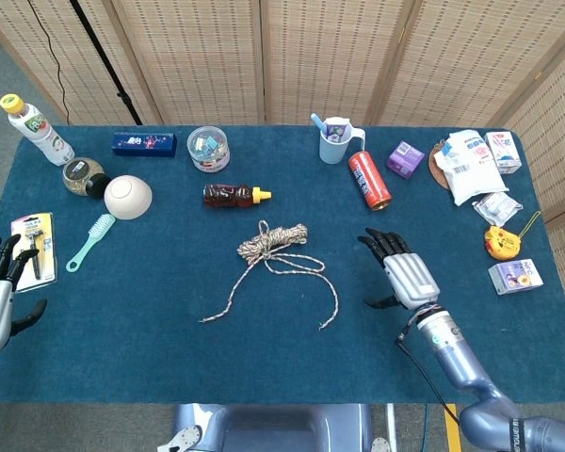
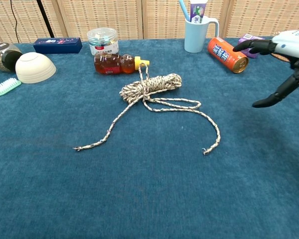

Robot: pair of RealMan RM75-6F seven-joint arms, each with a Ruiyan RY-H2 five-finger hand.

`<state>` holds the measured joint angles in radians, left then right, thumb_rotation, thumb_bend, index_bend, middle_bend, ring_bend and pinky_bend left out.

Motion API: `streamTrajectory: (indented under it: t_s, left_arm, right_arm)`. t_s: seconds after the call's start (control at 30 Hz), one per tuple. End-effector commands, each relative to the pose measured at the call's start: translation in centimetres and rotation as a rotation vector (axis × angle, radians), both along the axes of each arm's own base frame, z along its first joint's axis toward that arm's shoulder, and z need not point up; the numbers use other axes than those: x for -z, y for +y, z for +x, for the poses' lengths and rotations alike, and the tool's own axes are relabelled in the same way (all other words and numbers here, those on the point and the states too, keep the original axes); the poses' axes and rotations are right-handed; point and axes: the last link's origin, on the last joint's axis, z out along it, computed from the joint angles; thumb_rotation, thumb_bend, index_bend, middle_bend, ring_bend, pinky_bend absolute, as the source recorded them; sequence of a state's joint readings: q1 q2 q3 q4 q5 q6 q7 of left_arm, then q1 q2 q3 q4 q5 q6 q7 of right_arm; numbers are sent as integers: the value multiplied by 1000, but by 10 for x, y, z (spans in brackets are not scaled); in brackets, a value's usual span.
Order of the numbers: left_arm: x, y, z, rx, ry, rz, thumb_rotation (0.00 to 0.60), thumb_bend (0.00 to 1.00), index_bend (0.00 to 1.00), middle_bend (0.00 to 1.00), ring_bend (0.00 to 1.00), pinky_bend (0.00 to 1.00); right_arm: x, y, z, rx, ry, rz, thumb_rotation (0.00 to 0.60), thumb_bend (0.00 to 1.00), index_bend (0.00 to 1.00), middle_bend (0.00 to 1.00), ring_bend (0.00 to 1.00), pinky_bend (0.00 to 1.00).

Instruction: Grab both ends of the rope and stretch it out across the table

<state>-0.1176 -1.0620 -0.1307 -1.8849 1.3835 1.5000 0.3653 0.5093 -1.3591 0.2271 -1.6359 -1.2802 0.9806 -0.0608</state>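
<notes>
Right of rope (image 1: pixel 275 254) | right hand (image 1: pixel 405 273) hovering, fingers spread, empty

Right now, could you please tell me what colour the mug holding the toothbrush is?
The mug is light blue; the chest view shows it best.

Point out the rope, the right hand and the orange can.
rope (image 2: pixel 150 85), chest view, on the coiled bundle.
right hand (image 1: pixel 407 276), head view, on the back of the hand.
orange can (image 2: pixel 226 54), chest view, on its side wall.

Bare blue table (image 1: pixel 169 348) around rope (image 1: pixel 275 252); amber bottle (image 1: pixel 234 195) just behind.
</notes>
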Motion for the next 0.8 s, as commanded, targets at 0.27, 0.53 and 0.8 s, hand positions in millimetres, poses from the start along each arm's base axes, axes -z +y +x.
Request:
streamTrajectory:
  t_s: [0.27, 0.53, 0.8]
  left_arm:
    - [1, 1, -8, -32, -9, -5, 600, 220, 210, 87, 34, 0]
    - [-3, -6, -17, -64, -9, -4, 600, 220, 211, 87, 34, 0]
    - [-6, -10, -22, -79, -13, 2, 600, 220, 210, 87, 34, 0]
  right_arm:
    - [38, -13, 17, -6, 11, 38, 600, 82, 32, 1, 0, 0]
    - [65, -17, 23, -15, 58, 45, 600, 82, 26, 0, 0, 0]
    - [82, -17, 25, -12, 87, 51, 600, 83, 20, 0, 0, 0]
